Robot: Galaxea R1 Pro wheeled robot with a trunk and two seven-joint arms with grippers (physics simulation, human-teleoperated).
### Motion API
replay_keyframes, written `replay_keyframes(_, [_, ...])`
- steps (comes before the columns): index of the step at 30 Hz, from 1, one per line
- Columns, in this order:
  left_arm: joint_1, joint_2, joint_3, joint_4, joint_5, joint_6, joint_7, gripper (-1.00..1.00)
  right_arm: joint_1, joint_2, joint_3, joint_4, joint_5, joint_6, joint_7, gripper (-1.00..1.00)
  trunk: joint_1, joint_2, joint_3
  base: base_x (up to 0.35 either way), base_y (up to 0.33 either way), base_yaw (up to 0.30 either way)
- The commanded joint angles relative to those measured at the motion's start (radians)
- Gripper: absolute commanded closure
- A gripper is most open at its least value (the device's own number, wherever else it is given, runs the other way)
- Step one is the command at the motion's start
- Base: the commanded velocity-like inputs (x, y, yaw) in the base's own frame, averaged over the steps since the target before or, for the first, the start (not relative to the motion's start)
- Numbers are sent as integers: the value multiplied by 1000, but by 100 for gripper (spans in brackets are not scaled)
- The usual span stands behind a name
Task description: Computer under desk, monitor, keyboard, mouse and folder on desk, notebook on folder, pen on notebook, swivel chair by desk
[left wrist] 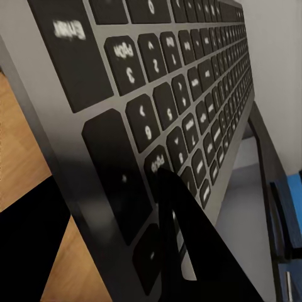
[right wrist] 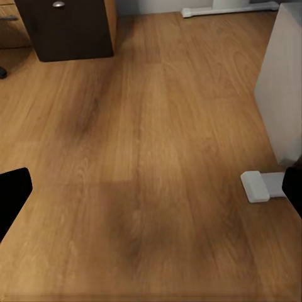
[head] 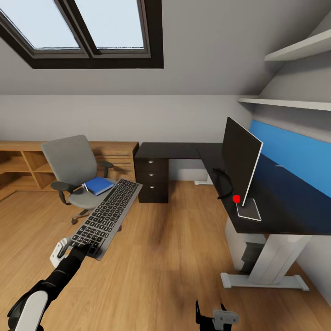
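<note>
My left gripper [head: 82, 248] is clamped on the near end of the keyboard [head: 106, 216], held over the floor, my right gripper [head: 210, 314] spread empty; next I carry it rightward to the desk [head: 276, 216], beside the monitor [head: 240, 164].

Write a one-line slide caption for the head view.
Left gripper carries the keyboard toward the desk holding the monitor.
</note>
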Motion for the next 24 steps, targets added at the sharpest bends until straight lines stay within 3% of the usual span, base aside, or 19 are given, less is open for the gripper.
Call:
replay_keyframes(1, [-1, -1, 1, -1, 10, 5, 7, 100, -1, 0, 3, 1, 2, -2, -7, -100, 0, -1, -1, -7, -12, 0])
replay_keyframes(6, [-1, 1, 1, 0, 8, 4, 7, 100, -1, 0, 3, 4, 2, 0, -7, -100, 0, -1, -1, -3, -4, 0])
replay_keyframes(24, [-1, 2, -3, 1, 7, 5, 11, 100, -1, -1, 3, 15, 4, -3, -6, -100, -69, 125, 55, 0, 0, 0])
